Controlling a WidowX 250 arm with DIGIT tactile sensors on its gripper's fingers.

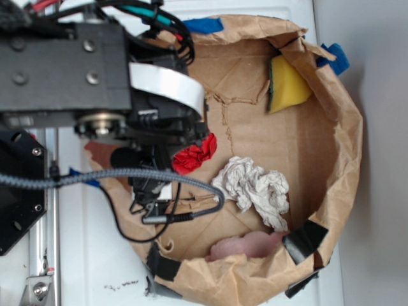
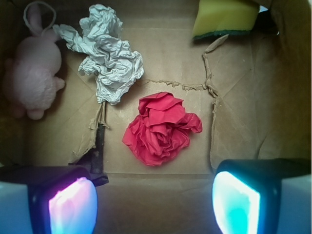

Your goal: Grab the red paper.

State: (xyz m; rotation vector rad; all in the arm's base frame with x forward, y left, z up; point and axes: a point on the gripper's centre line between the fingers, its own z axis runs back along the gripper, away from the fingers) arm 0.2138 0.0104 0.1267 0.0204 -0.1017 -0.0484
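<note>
White tabletop surrounds a shallow brown kraft-paper tray [image 1: 344,146] with crumpled raised walls patched with black and blue tape, and all loose items lie inside it. Largest in the exterior view is the black robot arm [image 1: 64,70], which overhangs the left part of the tray and hides part of the target. On the tray floor, by descending size: an off-white crumpled paper wad [image 2: 108,54], a pale pink soft plush lump [image 2: 33,78] against one wall, a yellow sponge with a dark green backing [image 2: 225,19] at another wall, and the bright red crumpled paper wad [image 2: 161,127] near the centre of the floor, just beside the off-white wad but apart from it. In the wrist view the gripper [image 2: 153,202] is spread wide, one lit pad at each lower corner, with nothing between the fingers; the red paper sits ahead of the gap, roughly centred between them. Handling judgement: the red paper is probably very light, soft and compressible, not fragile; it should crush slightly under closing force and offer good friction from its creases. Recommended hold: across the widest central body of the wad, avoiding the loose flap at its right side, which may tear or slip free
</note>
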